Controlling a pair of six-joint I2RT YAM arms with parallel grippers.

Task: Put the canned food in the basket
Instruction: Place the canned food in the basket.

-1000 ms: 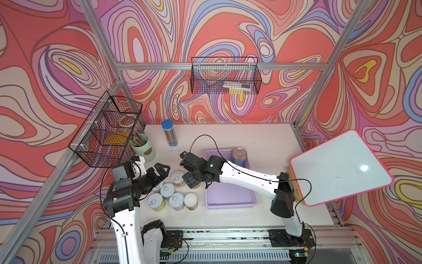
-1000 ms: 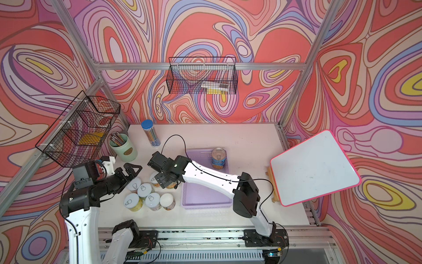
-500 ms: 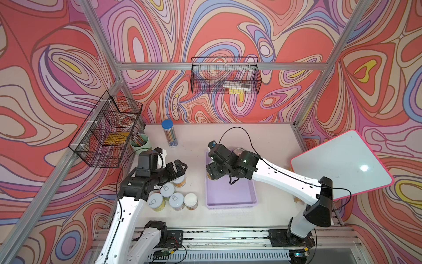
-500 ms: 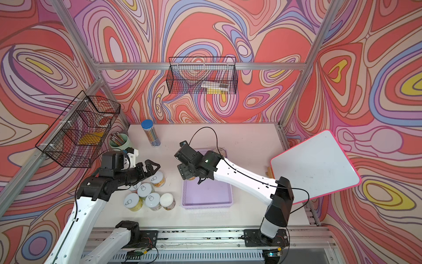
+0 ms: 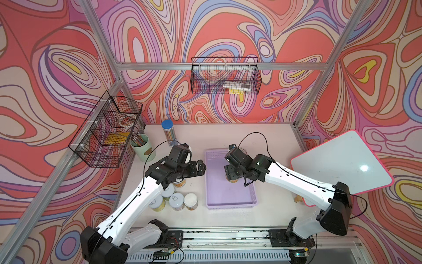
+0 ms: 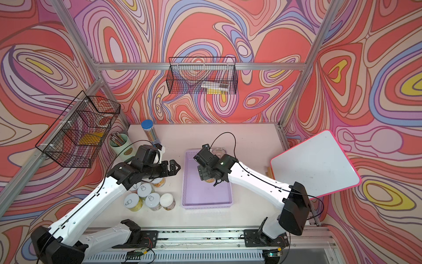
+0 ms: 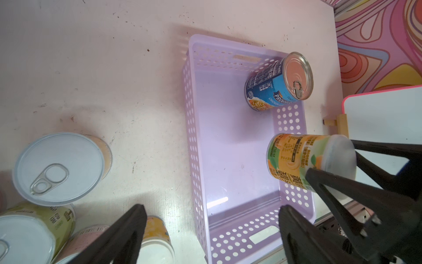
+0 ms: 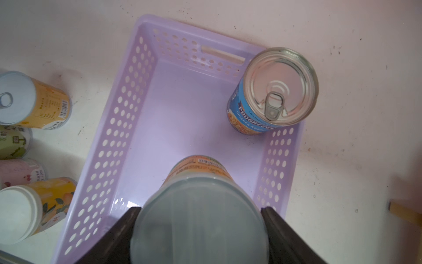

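Note:
The lilac basket (image 5: 230, 196) (image 6: 206, 196) (image 7: 228, 148) (image 8: 182, 109) lies mid-table. A blue-labelled can (image 7: 269, 91) (image 8: 274, 91) (image 6: 218, 151) stands in its far right corner. My right gripper (image 5: 231, 174) (image 6: 207, 175) (image 8: 198, 219) is shut on an orange-labelled, white-topped can (image 7: 294, 160) (image 8: 201, 169), held upright over the middle of the basket's inside. My left gripper (image 5: 201, 168) (image 6: 174, 168) (image 7: 211, 212) hangs open and empty above the basket's left wall. Several small cans (image 5: 175, 201) (image 6: 155, 201) (image 7: 58, 168) (image 8: 34, 100) stand left of the basket, partly under the left arm.
A green pencil cup (image 5: 142, 147) and a blue-capped pencil tube (image 5: 169, 132) stand at the back left. Black wire baskets (image 5: 107, 132) (image 5: 225, 78) hang on the walls. A pink-rimmed whiteboard (image 5: 340, 166) leans at the right on a wooden stand (image 7: 341, 123).
My right gripper has carried the orange can from the cluster rightward to over the basket. My left arm has swung forward over the cluster, its open gripper now at the basket's left wall.

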